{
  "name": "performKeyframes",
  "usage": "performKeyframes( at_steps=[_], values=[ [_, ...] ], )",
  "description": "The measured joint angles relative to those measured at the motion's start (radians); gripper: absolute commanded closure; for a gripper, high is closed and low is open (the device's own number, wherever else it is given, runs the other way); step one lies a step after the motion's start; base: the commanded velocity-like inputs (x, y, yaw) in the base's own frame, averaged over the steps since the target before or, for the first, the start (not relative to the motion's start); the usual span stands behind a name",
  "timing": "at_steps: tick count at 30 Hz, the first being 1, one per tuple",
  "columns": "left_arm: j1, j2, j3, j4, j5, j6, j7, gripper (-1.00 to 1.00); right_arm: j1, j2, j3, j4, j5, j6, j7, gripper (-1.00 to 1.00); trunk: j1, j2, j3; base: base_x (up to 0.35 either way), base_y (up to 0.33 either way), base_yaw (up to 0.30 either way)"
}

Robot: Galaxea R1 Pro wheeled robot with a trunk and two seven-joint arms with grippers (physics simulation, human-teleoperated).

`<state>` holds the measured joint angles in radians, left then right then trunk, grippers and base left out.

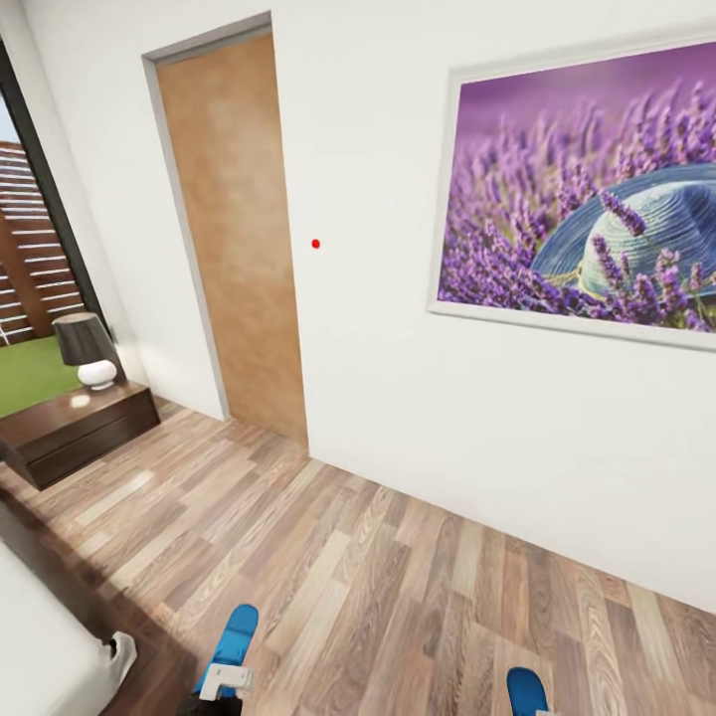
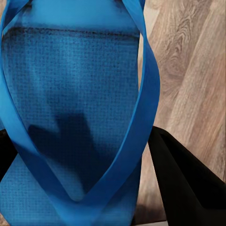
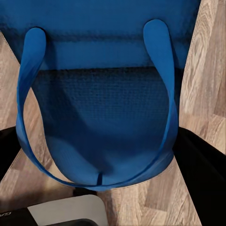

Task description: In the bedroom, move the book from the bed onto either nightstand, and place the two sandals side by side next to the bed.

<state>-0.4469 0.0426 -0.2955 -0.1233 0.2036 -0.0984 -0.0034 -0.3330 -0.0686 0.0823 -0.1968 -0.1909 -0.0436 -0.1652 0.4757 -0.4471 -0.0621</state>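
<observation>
a home bedroom. a corner of the bed (image 1: 45, 651) with pale mattress is near the nightstand (image 1: 75, 428), a low dark-brown cabinet carrying a table lamp (image 1: 87, 350). beyond the nightstand stands a brown door (image 1: 234, 234) in the white wall (image 1: 398, 398), with a framed lavender picture (image 1: 587, 194) further along. wood-plank floor (image 1: 398, 587) adjoins the bed.

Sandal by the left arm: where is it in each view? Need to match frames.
Head view: left sandal at the bottom edge, left of centre, near the bed corner.
Left wrist view: same sandal close up, sole and straps across most of the picture.
Right wrist view: the blue sole here is the other sandal, bottom right in the head view.
Shared landmark: wood-plank floor.
</observation>
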Motion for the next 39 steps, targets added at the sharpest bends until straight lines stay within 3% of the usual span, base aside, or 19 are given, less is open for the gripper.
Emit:
performKeyframes(
  at_steps=[39],
  values=[
    [0.000, 0.000, 0.001, 0.000, 0.000, -0.002, 0.000, 1.00, 0.000, 0.000, 0.001, 0.002, 0.000, 0.000, 0.000, 1.00, 0.000, 0.000, 0.000, 0.350, 0.000, 0.000]
  ],
)
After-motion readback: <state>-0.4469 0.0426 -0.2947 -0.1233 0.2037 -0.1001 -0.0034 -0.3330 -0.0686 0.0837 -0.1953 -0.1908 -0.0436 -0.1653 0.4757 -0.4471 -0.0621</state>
